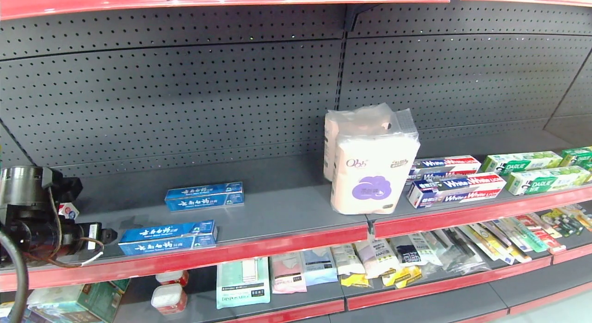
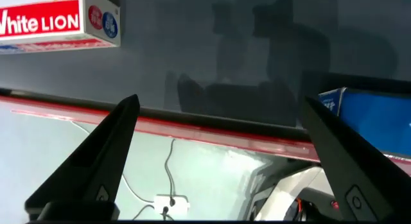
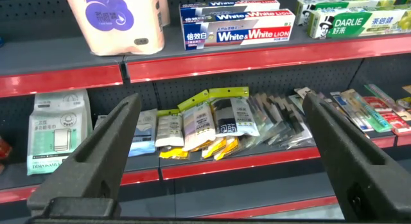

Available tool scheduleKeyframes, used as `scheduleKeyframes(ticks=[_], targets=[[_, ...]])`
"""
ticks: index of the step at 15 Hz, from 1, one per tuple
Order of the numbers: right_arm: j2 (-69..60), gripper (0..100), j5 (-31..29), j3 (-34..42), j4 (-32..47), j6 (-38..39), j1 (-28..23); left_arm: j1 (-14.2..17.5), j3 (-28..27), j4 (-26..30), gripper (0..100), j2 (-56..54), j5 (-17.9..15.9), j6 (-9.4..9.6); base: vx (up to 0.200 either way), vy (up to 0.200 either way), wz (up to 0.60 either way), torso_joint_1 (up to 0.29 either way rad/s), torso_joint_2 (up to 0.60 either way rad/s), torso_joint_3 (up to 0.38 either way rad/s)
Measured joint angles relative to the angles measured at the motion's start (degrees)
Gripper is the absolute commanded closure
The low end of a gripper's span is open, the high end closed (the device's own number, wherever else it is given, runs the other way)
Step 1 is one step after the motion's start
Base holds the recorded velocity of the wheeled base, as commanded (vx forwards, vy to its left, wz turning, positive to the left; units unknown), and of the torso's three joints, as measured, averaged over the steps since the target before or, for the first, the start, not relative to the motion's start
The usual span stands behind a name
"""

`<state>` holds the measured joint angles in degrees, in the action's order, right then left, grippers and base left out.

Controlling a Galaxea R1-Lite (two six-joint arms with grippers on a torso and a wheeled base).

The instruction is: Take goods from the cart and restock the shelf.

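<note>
Both empty, the left claw (image 2: 219, 99) and right claw (image 3: 221, 95) gape. On the shelf (image 1: 286, 207), blue boxes (image 1: 204, 196) lie left of the tissue pack (image 1: 370, 165), white boxes (image 1: 455, 189) right; bare stretches suggest restocking is likely unfinished.

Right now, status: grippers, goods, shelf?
Both open, empty: left gripper, right gripper. On shelf: blue toothpaste boxes, tissue pack. Nothing in the way.

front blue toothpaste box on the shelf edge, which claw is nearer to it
Left. The left claw sits just beside the front blue toothpaste box, at the shelf's red edge. The right claw is set back, facing the section under the tissue pack, farther right.
</note>
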<state>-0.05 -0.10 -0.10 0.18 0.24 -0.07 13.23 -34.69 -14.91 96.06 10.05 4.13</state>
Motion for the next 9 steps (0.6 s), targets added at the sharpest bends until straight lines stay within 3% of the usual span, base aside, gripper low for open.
scheduleKeyframes(ticks=[9], targets=[[0.0, 0, 0.0, 0.0, 0.0, 0.0, 0.0, -2.0, -1.2, -0.3, 0, 1.0, 0.0, -0.11, 0.0, 0.0, 0.0, 0.0, 0.0, 0.0]])
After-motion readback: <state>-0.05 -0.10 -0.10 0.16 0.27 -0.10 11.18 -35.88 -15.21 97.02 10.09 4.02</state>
